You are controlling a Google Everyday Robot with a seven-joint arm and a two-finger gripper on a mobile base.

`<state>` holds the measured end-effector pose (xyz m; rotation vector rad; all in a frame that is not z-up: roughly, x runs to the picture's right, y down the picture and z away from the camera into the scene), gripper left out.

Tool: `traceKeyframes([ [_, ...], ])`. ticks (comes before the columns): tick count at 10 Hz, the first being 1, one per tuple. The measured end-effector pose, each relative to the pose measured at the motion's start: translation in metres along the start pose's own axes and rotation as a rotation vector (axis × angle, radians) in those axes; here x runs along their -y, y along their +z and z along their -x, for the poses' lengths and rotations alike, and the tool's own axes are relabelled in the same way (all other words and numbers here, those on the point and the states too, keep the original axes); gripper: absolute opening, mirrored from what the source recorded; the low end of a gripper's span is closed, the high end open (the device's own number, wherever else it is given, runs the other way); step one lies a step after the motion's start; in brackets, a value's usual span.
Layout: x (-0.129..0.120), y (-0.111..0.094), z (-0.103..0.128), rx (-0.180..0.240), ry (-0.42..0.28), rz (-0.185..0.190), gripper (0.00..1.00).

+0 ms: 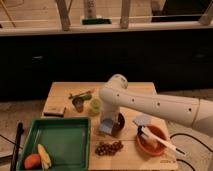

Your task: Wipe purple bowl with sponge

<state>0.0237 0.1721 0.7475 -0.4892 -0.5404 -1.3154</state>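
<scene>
The purple bowl (119, 126) sits in the middle of the wooden table (65, 90), partly hidden by my arm. My white arm reaches in from the right and bends down over the bowl. My gripper (107, 125) is at the bowl's left rim, shut on a blue-grey sponge (105, 128) that hangs in the air above that rim.
A green tray (60, 140) at the front left holds an orange (32, 161) and a yellow item (44, 156). Grapes (109, 148) lie in front of the bowl. An orange bowl (150, 145) with a white utensil stands to the right. Cups (94, 105) and a brown block (54, 110) stand behind and to the left.
</scene>
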Motion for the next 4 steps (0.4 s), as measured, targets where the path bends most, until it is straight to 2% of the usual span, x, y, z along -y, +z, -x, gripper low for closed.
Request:
traceKeyframes([
  [1, -0.008, 0.002, 0.0, 0.003, 0.007, 0.005, 0.0],
  [4, -0.052, 0.008, -0.01, 0.013, 0.076, 0.047, 0.0],
])
